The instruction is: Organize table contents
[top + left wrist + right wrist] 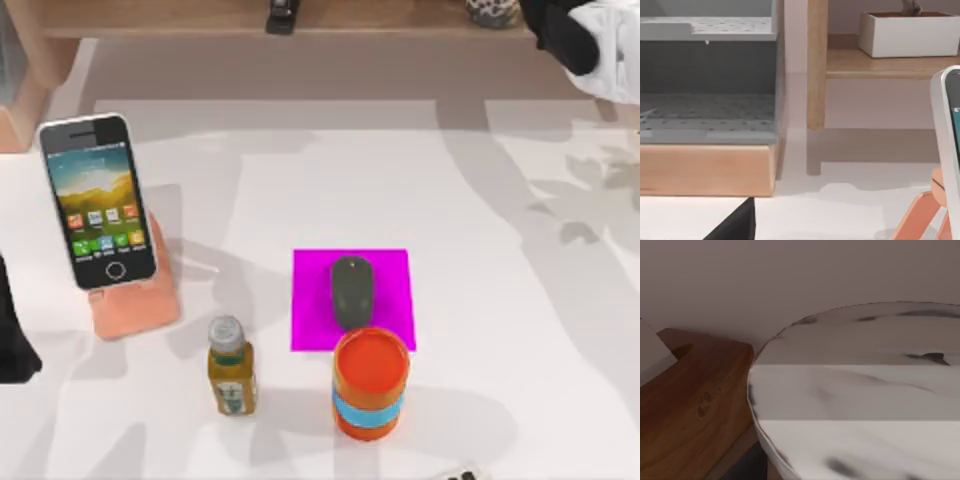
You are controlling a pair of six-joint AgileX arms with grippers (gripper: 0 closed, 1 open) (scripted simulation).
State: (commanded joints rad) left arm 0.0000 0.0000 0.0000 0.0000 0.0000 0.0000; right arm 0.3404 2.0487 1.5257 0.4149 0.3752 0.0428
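On the white table [500, 250], a white-edged smartphone [98, 200] with a colourful screen leans on an orange stand [135, 300] at the left. The left wrist view shows the phone's pale edge [946, 130] and the stand [920, 215] close by. A dark grey mouse [351, 290] lies on a magenta pad [390, 275] at the middle. My left gripper [12, 345] sits at the table's left edge, just left of the stand. My right gripper [575, 40] is high at the far right, by the shelf and away from the table contents.
An amber bottle [231, 368] and an orange can with a blue band [371, 385] stand near the front, the can right against the pad. A wooden shelf [400, 20] runs along the back. A marbled round object [865, 400] sits close to the right wrist.
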